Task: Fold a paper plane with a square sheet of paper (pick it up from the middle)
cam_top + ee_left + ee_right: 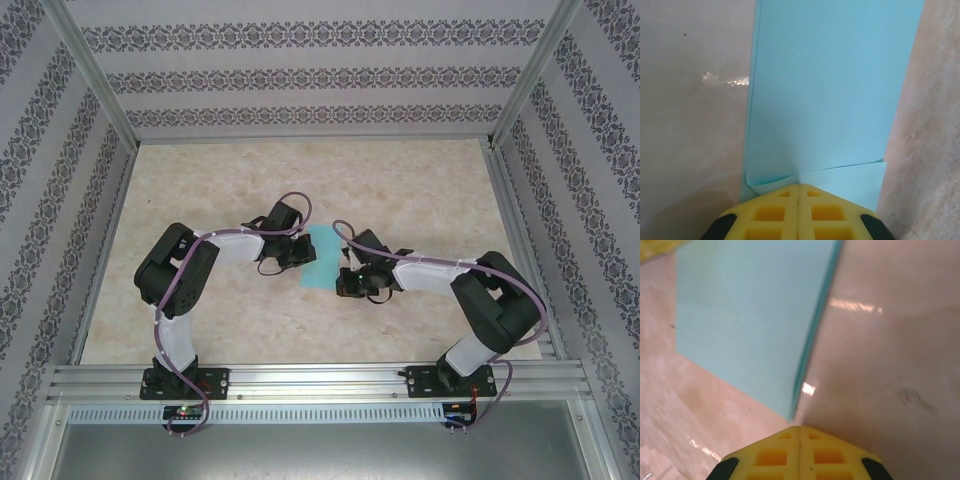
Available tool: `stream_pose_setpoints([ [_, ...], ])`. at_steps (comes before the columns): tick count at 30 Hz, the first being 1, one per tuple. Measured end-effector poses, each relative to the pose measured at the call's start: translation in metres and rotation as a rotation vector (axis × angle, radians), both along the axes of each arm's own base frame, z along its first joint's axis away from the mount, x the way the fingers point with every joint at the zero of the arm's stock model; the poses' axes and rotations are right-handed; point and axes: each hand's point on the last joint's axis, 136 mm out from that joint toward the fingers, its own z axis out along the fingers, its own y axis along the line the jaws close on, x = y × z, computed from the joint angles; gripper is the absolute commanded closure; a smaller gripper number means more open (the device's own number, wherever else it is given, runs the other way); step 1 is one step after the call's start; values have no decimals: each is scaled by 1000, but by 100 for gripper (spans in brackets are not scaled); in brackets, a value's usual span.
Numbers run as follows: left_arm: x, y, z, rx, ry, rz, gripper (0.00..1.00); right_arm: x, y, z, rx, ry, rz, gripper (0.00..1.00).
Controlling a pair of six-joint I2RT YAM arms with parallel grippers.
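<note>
My left pincer [799, 194] is pressed together, both yellow fingers flush along their seam. Its tip rests on the near edge of the turquoise paper [830, 90], where a small flap creases outward. I cannot tell whether any layer is caught between the fingers. The paper lies folded into a long strip running away from that tip across the pale marbled table [420, 190]. My right pincer [800, 432] is likewise pressed together and holds nothing. Its tip sits just beside one pointed corner of the paper [750, 315], whose nearest edge stands slightly off the table and shows a darker rim. From above, the paper [322, 258] lies mid-table between my two pincers.
</note>
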Motion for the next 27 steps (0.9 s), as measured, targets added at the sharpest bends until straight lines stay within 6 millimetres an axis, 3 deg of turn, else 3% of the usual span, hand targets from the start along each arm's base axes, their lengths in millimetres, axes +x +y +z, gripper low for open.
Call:
stream_pose_setpoints([
  [3, 0, -1, 0, -3, -1, -5, 88, -3, -11, 5, -34, 10, -40, 85],
  [8, 0, -5, 5, -25, -13, -30, 77, 25, -21, 31, 0, -79, -182, 65],
  [15, 1, -9, 29, -63, -55, -44, 65, 79, -14, 53, 91, -146, -301, 61],
  [21, 8, -3, 68, -74, -161, -12, 61, 98, 3, 46, 128, -125, -290, 58],
  [24, 2, 4, 67, -62, -166, -2, 57, 100, 9, 35, 130, -95, -278, 57],
  [27, -7, 10, 52, -43, -136, 1, 56, 97, 10, 25, 125, -63, -268, 58],
])
